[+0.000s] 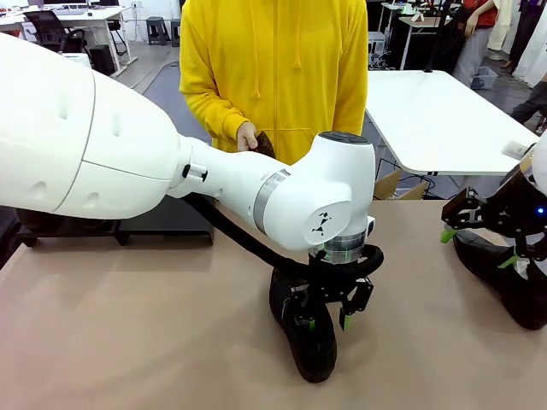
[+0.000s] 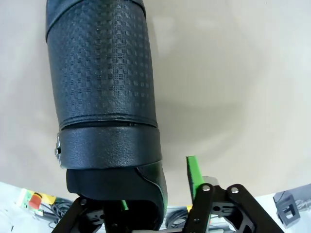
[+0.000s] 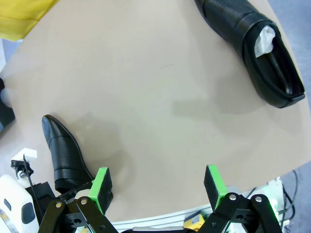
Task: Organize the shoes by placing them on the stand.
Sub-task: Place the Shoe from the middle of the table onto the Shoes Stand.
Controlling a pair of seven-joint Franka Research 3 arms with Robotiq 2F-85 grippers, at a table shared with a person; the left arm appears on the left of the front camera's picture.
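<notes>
A black shoe (image 1: 309, 342) stands on the tan table near the front middle. My left gripper (image 1: 327, 325) hangs right over its heel end. In the left wrist view this textured shoe (image 2: 102, 77) runs away from the gripper (image 2: 158, 191): one green pad (image 2: 193, 174) stands outside the collar with a gap, and the other finger sits within the opening. At the right edge my right gripper (image 1: 479, 248) hovers open over a second shoe (image 1: 504, 286). The right wrist view shows its gripper (image 3: 158, 187) open with nothing between the pads, one shoe (image 3: 65, 155) beside its left finger and a paper-stuffed shoe (image 3: 252, 48) farther off. The black stand (image 1: 167, 224) lies at the back left.
A person in a yellow hoodie (image 1: 273, 68) stands at the far side, one hand (image 1: 246, 137) holding something dark. My left arm (image 1: 128, 145) spans the left half of the front view. A white table (image 1: 436, 120) stands behind at the right.
</notes>
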